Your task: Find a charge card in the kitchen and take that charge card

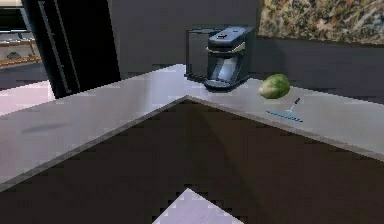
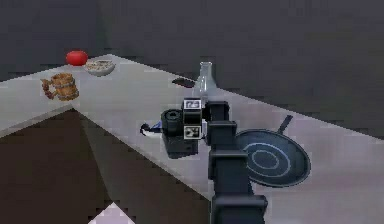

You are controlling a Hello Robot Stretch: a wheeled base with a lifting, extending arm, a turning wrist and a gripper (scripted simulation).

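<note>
Nearest in the arm side view, the dark square arm [image 2: 236, 192] rises from the bottom edge and reaches over the pale surface [image 2: 130, 96]. At the arm's far end sit the two white marked squares [image 2: 195, 105]. Left of them is the dark body of the end effector [image 2: 151, 127], with its thin fingers pointing toward that view's left, close to the surface's near edge.

A small bluish fleck [image 2: 147, 128] shows right at the fingertips. It is too small to name, and with the surface behind it I cannot tell whether the end effector holds anything or merely hangs by it.

Just right of the arm a dark frying pan [image 2: 268, 158] lies flat, its handle pointing up and away. Beyond the squares stands a clear glass bottle [image 2: 205, 78], upright, with a small dark flat slip [image 2: 181, 82] just to its left. Well apart, toward the far left corner, are a brown mug [image 2: 60, 87], a red round fruit [image 2: 75, 58] and a shallow bowl [image 2: 99, 67].

In the forward view an L-shaped stretch of counter carries a dark coffee machine [image 1: 225, 58] and, to its right, a green round fruit [image 1: 274, 86]. Near that fruit, toward the counter's front edge, lies the long, narrow teal head of a brush-like tool. The short dark stick [image 1: 294, 103] joined to it is the tool's handle. Whether this tool and the fleck at the fingertips are the same thing cannot be told.

A painting [image 1: 320, 20] hangs on the wall above, and a tall dark cabinet [image 1: 70, 40] stands at the left.
</note>
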